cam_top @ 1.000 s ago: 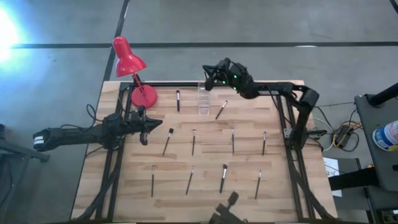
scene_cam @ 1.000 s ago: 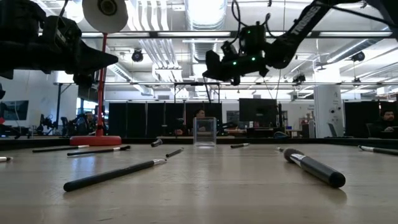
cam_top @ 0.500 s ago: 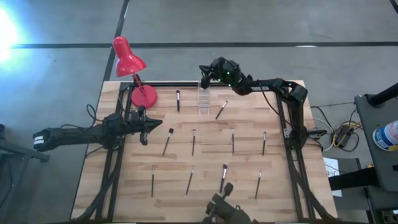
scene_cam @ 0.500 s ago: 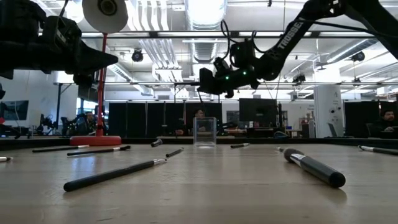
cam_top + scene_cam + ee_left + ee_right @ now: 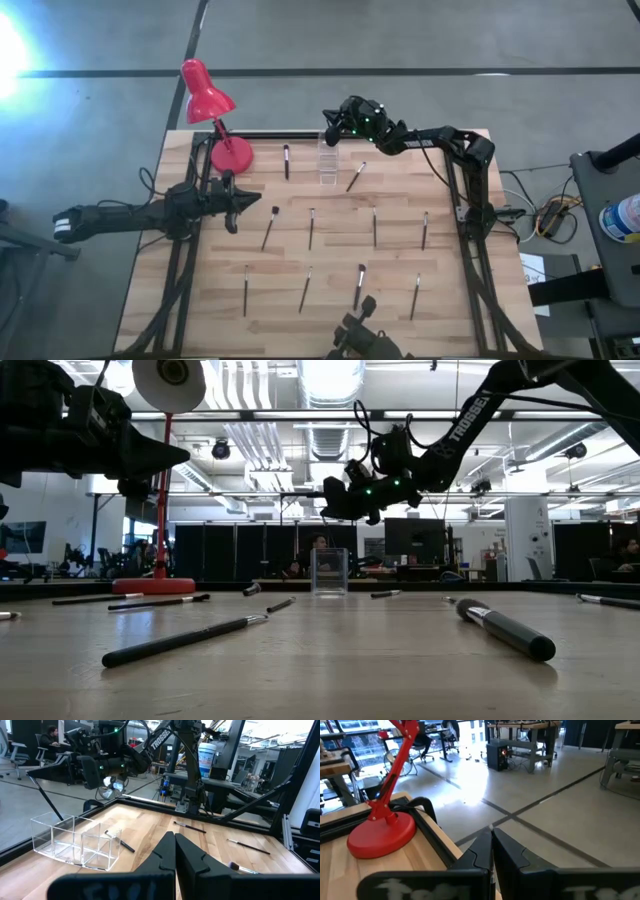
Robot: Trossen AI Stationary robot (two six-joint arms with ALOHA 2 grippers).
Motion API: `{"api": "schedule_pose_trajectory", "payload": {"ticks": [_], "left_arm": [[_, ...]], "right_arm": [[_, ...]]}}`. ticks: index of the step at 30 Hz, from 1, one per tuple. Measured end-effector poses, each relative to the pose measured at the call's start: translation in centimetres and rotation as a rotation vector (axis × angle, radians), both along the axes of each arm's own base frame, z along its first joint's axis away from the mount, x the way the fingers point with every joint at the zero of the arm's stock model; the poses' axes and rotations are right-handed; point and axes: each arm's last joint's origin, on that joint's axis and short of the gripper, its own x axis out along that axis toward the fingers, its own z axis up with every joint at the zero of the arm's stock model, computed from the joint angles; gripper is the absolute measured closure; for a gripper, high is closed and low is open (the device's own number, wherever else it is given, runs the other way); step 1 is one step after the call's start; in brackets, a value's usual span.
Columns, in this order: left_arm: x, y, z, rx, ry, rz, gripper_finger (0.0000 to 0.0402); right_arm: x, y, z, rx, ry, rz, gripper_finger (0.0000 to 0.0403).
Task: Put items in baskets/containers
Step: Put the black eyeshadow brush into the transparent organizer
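Several thin dark brushes lie flat on the wooden table, among them one (image 5: 355,177) beside the clear container (image 5: 327,160) and others (image 5: 311,228) (image 5: 359,285) nearer the front. The container (image 5: 70,840) stands upright near the far edge and has three compartments. My right gripper (image 5: 326,118) hovers over the container's far end, shut on one brush (image 5: 50,802). At the table's left, my left gripper (image 5: 250,198) hangs level above the wood, shut and empty. My right gripper pinches the brush's upper end (image 5: 31,776) at its fingertips, as the left wrist view shows from afar. The fingers reach out about level toward the table's left. The brush slants down below them, with its lower end (image 5: 61,818) at the container's far compartment.
A red desk lamp (image 5: 210,95) stands with its round base (image 5: 232,153) at the far left, close to a brush (image 5: 286,160). A camera mount (image 5: 360,330) sits at the near edge. Black frame rails run along both sides of the table.
My right gripper has sunk and shifted a little toward the table's left, coming lower over the container's far end, still shut.
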Motion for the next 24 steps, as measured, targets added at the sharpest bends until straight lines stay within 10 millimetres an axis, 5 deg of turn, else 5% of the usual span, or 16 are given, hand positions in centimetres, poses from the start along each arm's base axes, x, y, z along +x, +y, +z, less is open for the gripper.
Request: {"api": "schedule_pose_trajectory", "payload": {"ticks": [24], "left_arm": [[0.0,0.0,0.0,0.000,-0.003,0.000,0.0401]], "right_arm": [[-0.3,0.2,-1.2,0.051,0.059,-0.002,0.0394]]}}
